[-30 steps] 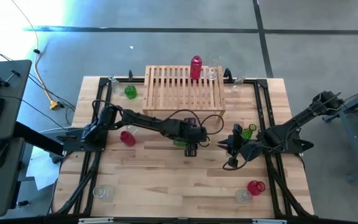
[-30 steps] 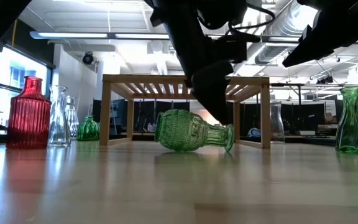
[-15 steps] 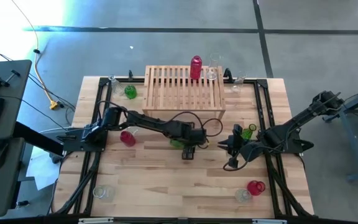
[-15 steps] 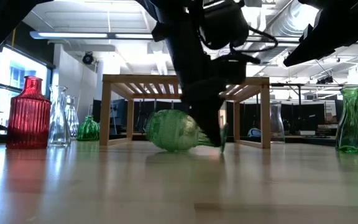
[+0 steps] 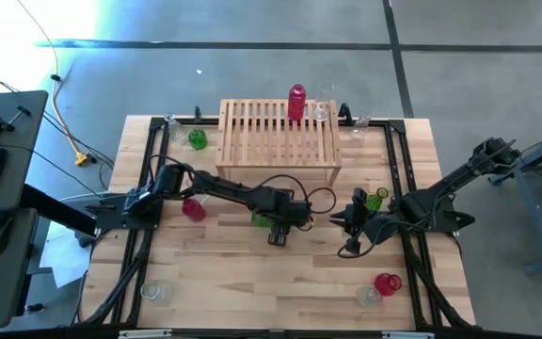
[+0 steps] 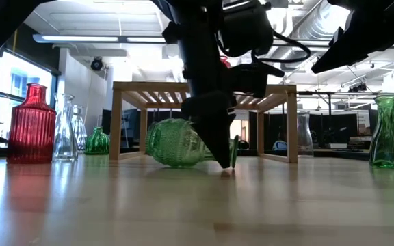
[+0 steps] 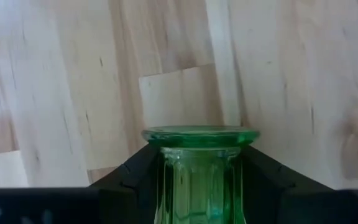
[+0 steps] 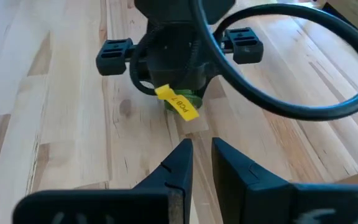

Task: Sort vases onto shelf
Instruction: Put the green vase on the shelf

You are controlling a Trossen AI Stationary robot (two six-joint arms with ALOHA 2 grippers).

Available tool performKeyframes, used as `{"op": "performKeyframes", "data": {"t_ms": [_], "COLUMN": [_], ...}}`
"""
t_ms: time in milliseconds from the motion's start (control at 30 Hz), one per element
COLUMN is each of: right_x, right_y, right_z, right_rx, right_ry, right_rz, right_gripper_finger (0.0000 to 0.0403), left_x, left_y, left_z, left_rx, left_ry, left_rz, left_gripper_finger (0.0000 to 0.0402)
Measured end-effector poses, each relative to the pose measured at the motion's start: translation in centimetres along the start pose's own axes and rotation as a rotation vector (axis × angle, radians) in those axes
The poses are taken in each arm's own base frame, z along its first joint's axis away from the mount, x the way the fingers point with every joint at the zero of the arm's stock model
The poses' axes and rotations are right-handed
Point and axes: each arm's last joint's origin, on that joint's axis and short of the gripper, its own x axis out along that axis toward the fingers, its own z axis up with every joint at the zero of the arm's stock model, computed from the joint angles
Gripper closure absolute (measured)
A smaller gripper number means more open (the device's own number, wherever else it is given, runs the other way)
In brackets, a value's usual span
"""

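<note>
A green ribbed vase [image 5: 263,218] lies on its side at the table's middle, its belly [image 6: 176,142] on the wood and its mouth toward the right edge. My left gripper [image 5: 277,224] stands over its neck, pointing steeply down, shut on it. My right gripper [image 5: 347,219] waits to the right of it above the table, shut [image 8: 201,163] with nothing between its fingers. The wooden shelf [image 5: 278,141] stands at the far edge. It carries a red vase [image 5: 296,102] and a clear vase [image 5: 321,111] at its far right. My left gripper pinches the green vase's neck [image 7: 197,168], just below the flared rim [image 7: 199,135], between its two fingers [image 7: 135,177]. The fingers come from above, pointing down, and lie across the neck. The vase stays on its side, its belly on the table.
Other vases stand around the table. A red one [image 5: 193,208] and a green one [image 5: 198,138] are on the left, a green one [image 5: 376,199] is by my right arm, and a red one [image 5: 387,282] and a clear one [image 5: 369,296] are near right. A black frame rail [image 5: 137,235] borders the table.
My left gripper has gone down onto the green vase's neck, tipping steeper, and drifted toward the table's left edge. The vase, still on its side, has slid and rolled a little toward the left edge with it.
</note>
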Motion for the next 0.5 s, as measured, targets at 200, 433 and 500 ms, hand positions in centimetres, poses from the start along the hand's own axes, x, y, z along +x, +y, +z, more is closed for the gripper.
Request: {"op": "performKeyframes", "data": {"t_ms": [200,433,500], "right_x": [0.0,0.0,0.0], "right_y": [0.0,0.0,0.1], "right_z": [0.0,0.1,0.1], "right_rx": [-0.002,-0.03,-0.038], "right_ry": [0.0,-0.004,-0.013], "right_rz": [0.0,0.001,0.006], "right_gripper_finger": [0.0361,0.0361,0.0361], "left_x": [-2.0,-8.9,-11.5], "left_y": [-0.5,-1.5,-2.1], "left_z": [0.6,1.6,1.7], "left_rx": [0.009,-0.073,-0.1], "left_ry": [-0.061,-0.262,-0.358], "left_rz": [0.0,0.019,0.05], "left_gripper_finger": [0.025,0.025,0.025]}}
